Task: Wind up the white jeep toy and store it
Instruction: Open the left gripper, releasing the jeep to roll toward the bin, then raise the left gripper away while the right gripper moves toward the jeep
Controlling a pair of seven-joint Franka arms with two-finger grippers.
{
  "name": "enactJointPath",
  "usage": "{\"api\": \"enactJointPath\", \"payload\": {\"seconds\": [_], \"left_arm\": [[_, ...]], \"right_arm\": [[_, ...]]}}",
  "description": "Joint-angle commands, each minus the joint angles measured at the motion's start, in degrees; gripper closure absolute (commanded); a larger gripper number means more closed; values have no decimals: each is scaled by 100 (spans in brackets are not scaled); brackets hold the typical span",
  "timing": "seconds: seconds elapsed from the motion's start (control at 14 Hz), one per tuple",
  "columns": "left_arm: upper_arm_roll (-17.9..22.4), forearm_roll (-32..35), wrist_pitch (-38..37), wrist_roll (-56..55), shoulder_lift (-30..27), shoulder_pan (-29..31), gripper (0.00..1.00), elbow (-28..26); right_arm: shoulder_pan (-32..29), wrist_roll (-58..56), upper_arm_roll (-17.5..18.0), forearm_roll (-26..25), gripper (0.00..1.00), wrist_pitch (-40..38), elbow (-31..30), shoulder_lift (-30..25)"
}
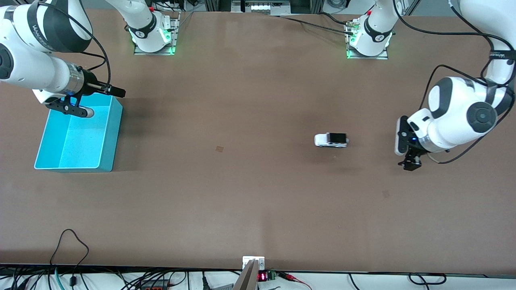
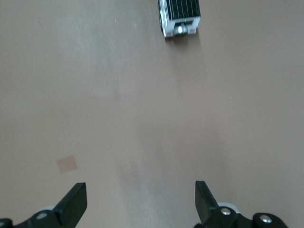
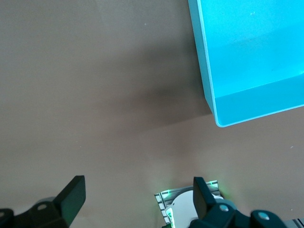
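Now white jeep toy (image 1: 331, 140) sits near open left tool (image 1: 411, 164).

The white jeep toy (image 1: 331, 140) sits on the table (image 1: 242, 201), well apart from the bin (image 1: 76, 137).

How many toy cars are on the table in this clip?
1. The white jeep toy sits on the table toward the left arm's end, apart from the turquoise bin. The bin's visible interior shows none.

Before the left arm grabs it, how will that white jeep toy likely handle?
The white jeep toy sits on its wheels, so a nudge would probably roll it. It looks small, rigid and probably light, so the open left claw should span it.
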Motion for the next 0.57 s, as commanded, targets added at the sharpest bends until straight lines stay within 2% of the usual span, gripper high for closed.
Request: {"api": "enactJointPath", "payload": {"seconds": [0.0,0.29,0.5], "left_arm": [[54,-125,-86,-369,-191,-370,0,-36],[54,-134,-121,-1072,-419,-722,0,-27],[63,-213,-121,-1757,-376,-863,0,192]], "right_arm": [[30,66,-13,78,0,29,-95,-148],[30,66,-13,78,0,38,-95,-148],[30,48,-13,78,0,29,-86,-148]]}}
